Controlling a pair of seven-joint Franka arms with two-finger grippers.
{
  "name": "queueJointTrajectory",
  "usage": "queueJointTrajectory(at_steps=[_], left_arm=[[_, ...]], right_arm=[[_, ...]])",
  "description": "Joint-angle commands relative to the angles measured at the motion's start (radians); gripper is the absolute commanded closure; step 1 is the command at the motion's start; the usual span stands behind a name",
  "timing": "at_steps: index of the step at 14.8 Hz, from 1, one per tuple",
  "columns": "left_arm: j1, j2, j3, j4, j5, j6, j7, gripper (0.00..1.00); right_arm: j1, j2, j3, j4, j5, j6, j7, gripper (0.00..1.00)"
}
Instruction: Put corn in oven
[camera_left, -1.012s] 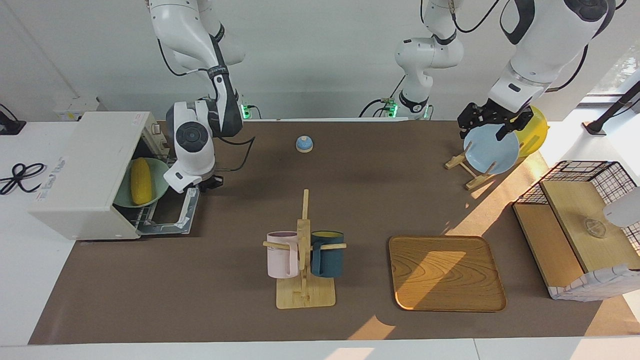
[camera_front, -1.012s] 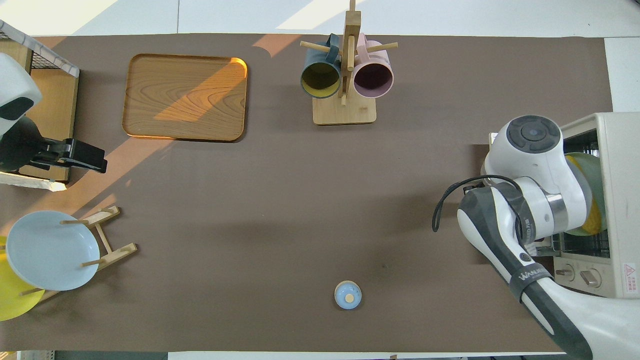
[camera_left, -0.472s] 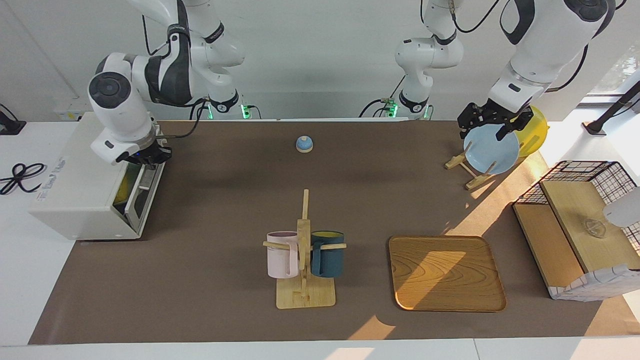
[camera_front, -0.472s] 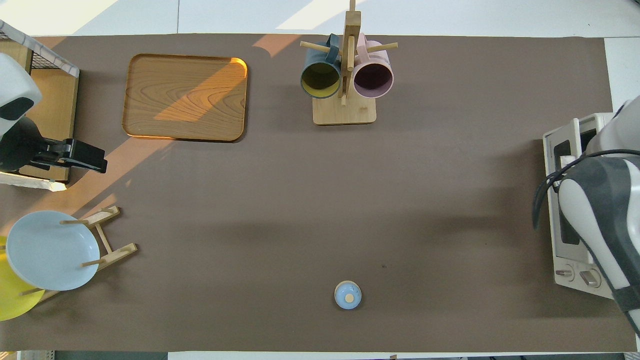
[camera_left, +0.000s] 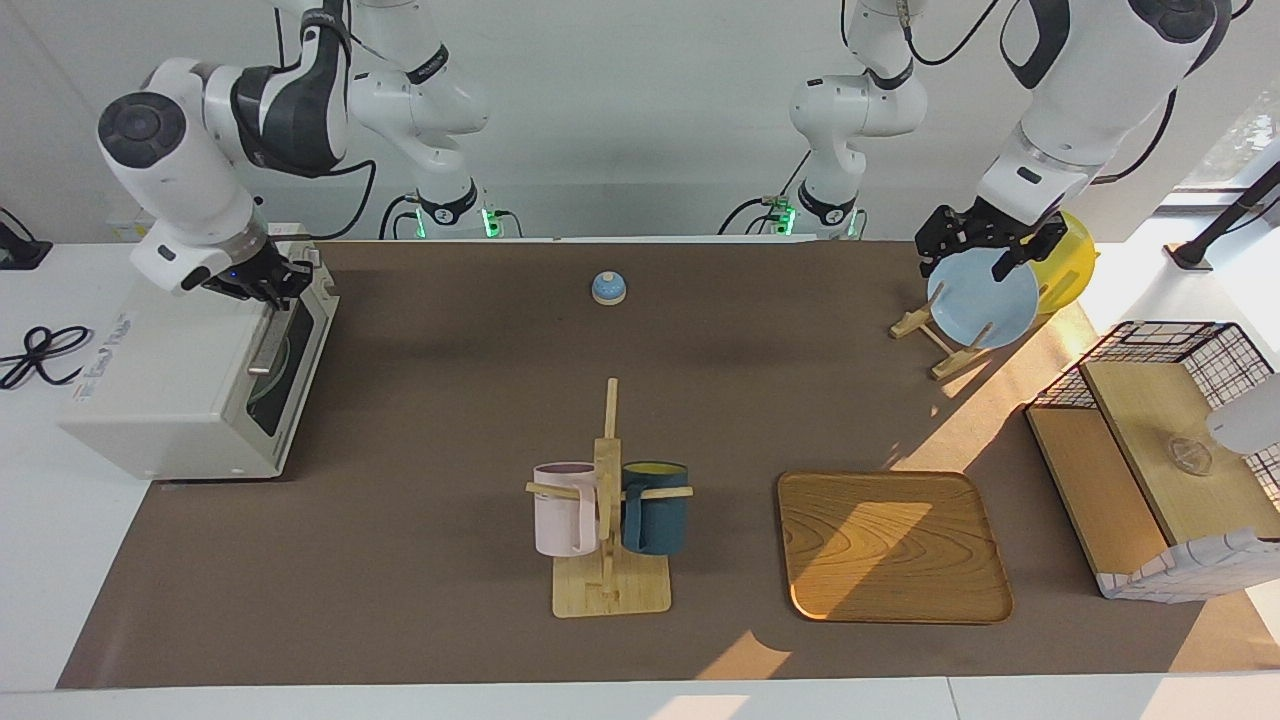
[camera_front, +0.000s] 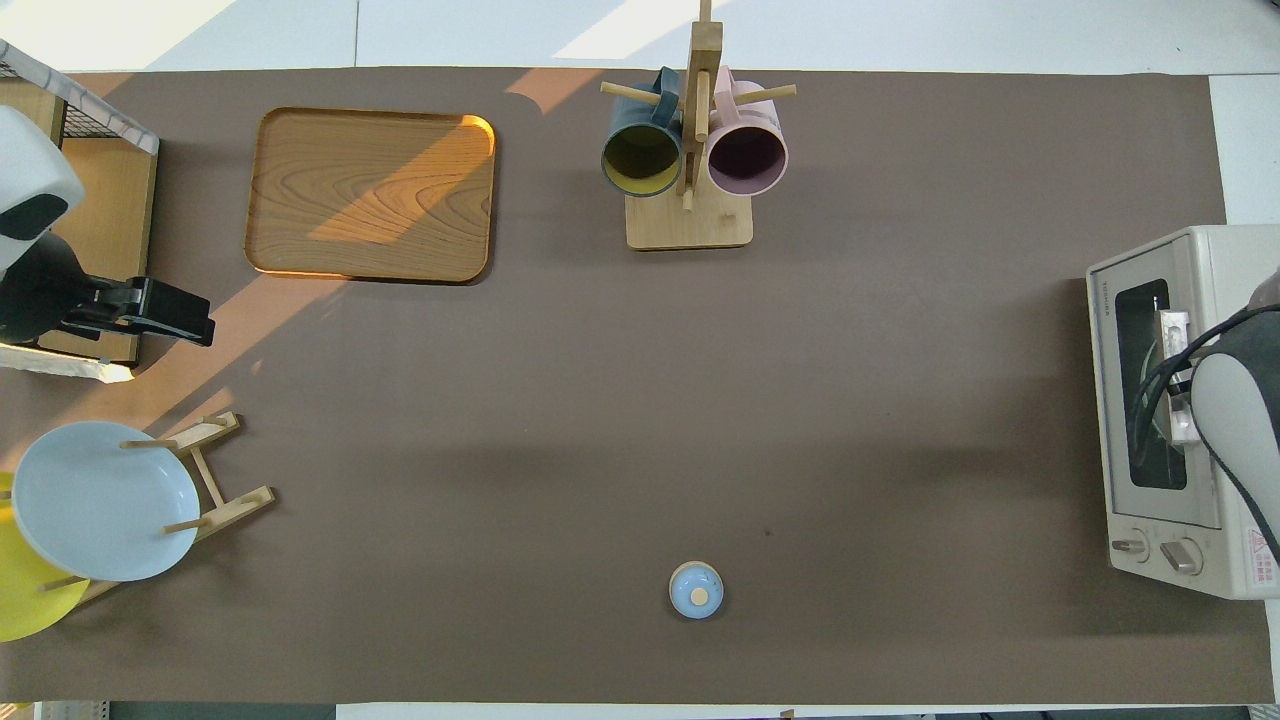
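The oven sits at the right arm's end of the worktop, and its dark glass door is up, shut against the white box. The right tool is at the top edge of that door, by the silver handle; from here I cannot tell whether its fingers are spread or pressed together. The corn itself is out of sight. Through the glass only a pale green curved shape shows, so I cannot say for sure where the cob lies. In the overhead view the oven shows its two knobs at the end nearer to the robots, and the right arm's grey sleeve hangs over its top.

At the other end of the worktop the left tool waits high up, off to the side of the pale blue plate, which stands upright in a wooden rack with a yellow plate just beside it. Its black fingers look spread apart, holding nothing.

Mid-worktop, a pink mug and a dark blue mug hang on a wooden mug tree. A wooden tray lies beside them, toward the left arm's end. A small blue bell sits nearer to the robots.
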Motion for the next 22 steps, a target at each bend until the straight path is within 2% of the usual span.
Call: queueJointTrajectory(at_steps=[1,3,4,5,10,22], left_arm=[[0.009,-0.013,-0.005,-0.006,0.019,-0.001,0.002,0.00],[0.009,-0.013,-0.005,-0.006,0.019,-0.001,0.002,0.00],[0.009,-0.013,-0.005,-0.006,0.019,-0.001,0.002,0.00],[0.008,-0.013,-0.005,-0.006,0.019,-0.001,0.002,0.00],[0.008,-0.013,-0.005,-0.004,0.019,-0.001,0.002,0.00],[0.008,-0.013,-0.005,-0.006,0.019,-0.001,0.002,0.00]], right_arm=[[0.012,-0.004,0.022,0.145,0.057,-0.097,0.030,0.54],[0.023,0.011,0.023,0.192,0.123,-0.110,0.047,0.37],[0.031,0.015,0.025,0.206,0.123,-0.123,0.055,0.24],[0.038,0.018,0.026,0.211,0.123,-0.121,0.055,0.00],[0.061,0.047,0.026,0.275,0.124,-0.166,0.090,0.00],[0.057,0.050,0.022,0.282,0.132,-0.172,0.156,0.00]])
